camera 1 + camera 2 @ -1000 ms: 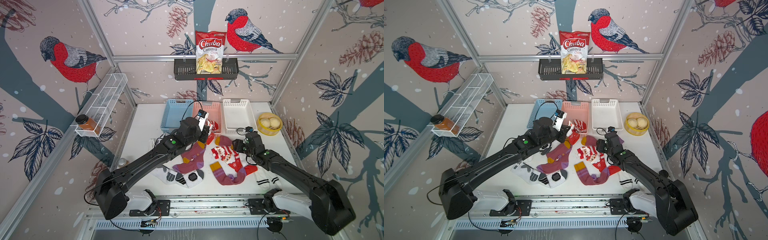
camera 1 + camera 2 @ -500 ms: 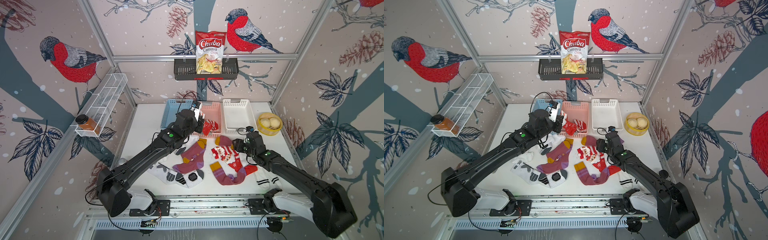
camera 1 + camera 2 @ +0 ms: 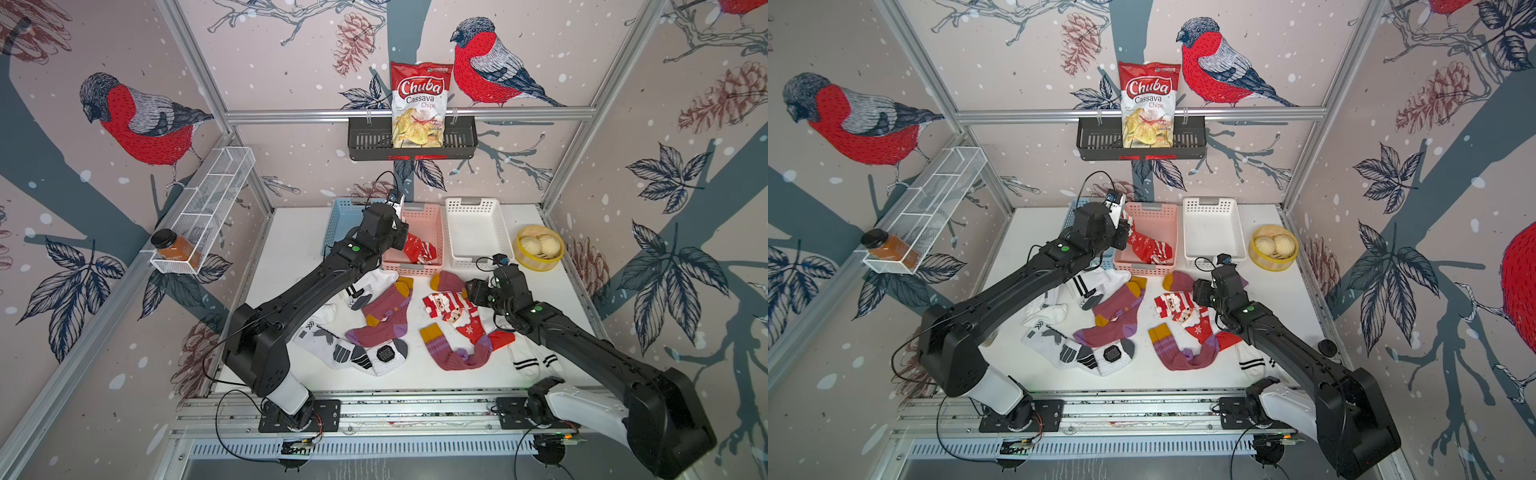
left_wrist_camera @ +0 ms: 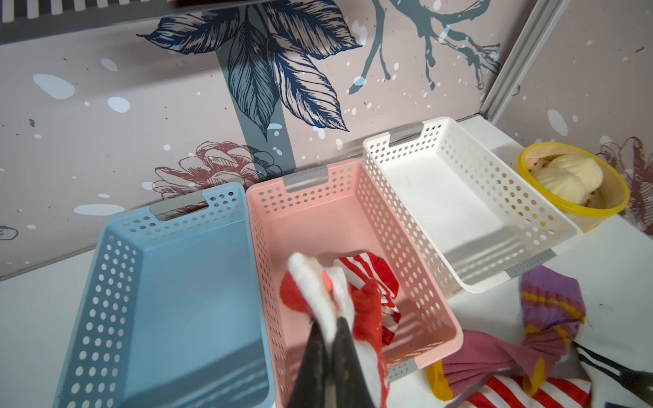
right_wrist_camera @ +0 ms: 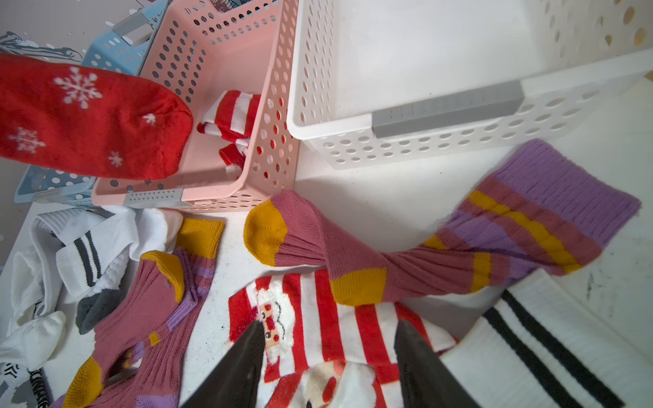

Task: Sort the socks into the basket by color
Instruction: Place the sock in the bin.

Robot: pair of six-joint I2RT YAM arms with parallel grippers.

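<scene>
Red soft sock with white snowflakes (image 3: 1144, 243): pinched at its white cuff by the closed left gripper (image 4: 327, 323), hanging over the pink perforated plastic basket (image 3: 1144, 268) at the bench's (image 3: 1034, 232) back edge. Long axis slants down from the basket's left wall, toe toward its front right corner. Right gripper (image 5: 330, 328): jaws apart, holding nothing, above the red-and-white striped Santa sock (image 3: 1173, 303) mid-bench. Bare bench shows along the left edge.

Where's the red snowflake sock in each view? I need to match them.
Both top views: red snowflake sock hangs over the pink basket, centre.
Left wrist: pinched in the left claw, over that basket.
Right wrist: dangling across that basket's side.
Shared landmark: pink basket.
</scene>
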